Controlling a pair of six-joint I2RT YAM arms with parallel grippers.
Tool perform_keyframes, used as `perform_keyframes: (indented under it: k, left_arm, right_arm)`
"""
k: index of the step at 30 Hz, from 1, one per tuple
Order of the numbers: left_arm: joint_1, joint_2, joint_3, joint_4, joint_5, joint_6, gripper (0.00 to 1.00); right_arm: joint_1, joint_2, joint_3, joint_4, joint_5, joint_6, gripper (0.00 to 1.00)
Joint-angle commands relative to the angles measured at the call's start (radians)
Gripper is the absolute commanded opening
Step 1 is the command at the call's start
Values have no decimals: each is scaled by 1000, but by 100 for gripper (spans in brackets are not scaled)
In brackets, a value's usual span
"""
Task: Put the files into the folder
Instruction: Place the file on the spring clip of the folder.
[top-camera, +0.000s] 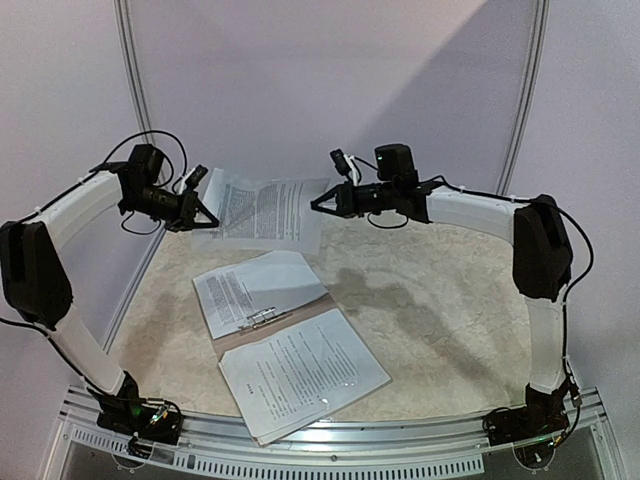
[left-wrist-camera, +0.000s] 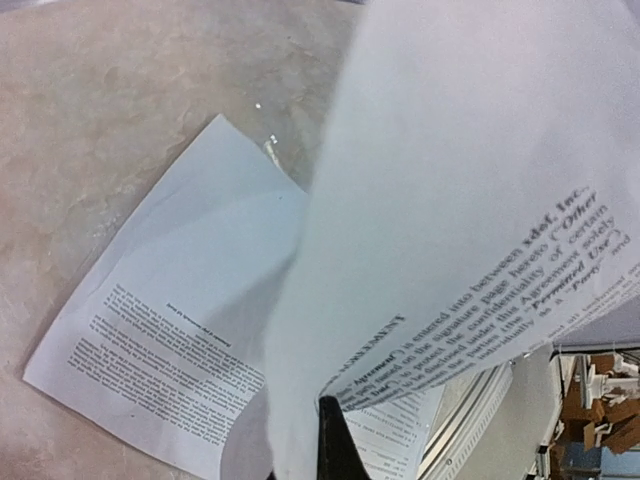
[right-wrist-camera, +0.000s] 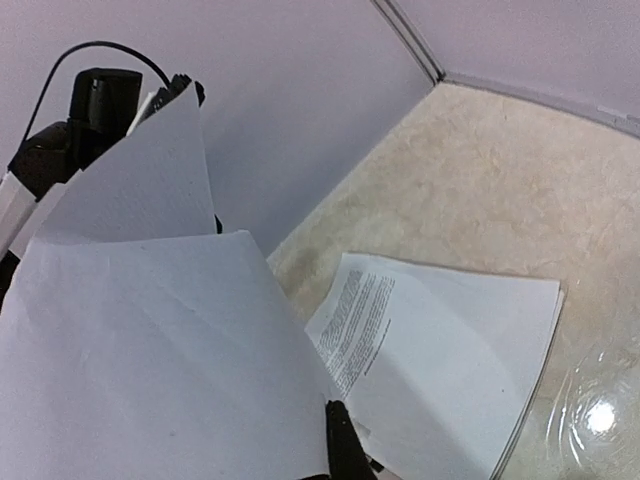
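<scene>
The left jaws are clenched on the left edge of a thin white file of black-printed paper sheets (top-camera: 262, 212). The right jaws are clamped on its right corner. The file hangs in the air between them, tilted and slightly sagging, above the far part of the mottled beige surface (top-camera: 440, 290). In each wrist view only one dark fingertip (left-wrist-camera: 335, 445) shows, with paper against it.

Below, nearer the bases, lies the open brownish-tan cardboard folder (top-camera: 300, 312). Only a tan strip of it is visible, with a small silver clip (top-camera: 262, 318) on it. A second white printed file (top-camera: 250, 285) covers its far-left half, and a third white printed file (top-camera: 305, 370) covers the near half, reaching almost to the front edge.

As I judge it, two files are already on the folder and the task is well along. The raised file has yet to come down, and the cover is not closed.

The left arm (top-camera: 75, 215) rises from its base, bends at the elbow and reaches inward about level. The right arm (top-camera: 480, 215) mirrors it, wrists pointing toward each other.
</scene>
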Motion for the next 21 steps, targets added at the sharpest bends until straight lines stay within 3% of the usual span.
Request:
perform_keyframes:
  k: [1, 9, 21]
  left_arm:
    - [44, 1, -106, 118, -30, -47, 0]
    - [71, 91, -265, 242, -29, -124, 0]
    - [78, 175, -408, 384, -26, -213, 0]
  right_arm:
    - [1, 104, 89, -243, -13, -52, 0]
    - [-1, 295, 263, -358, -21, -6, 0]
    - [0, 385, 286, -306, 2, 76, 0]
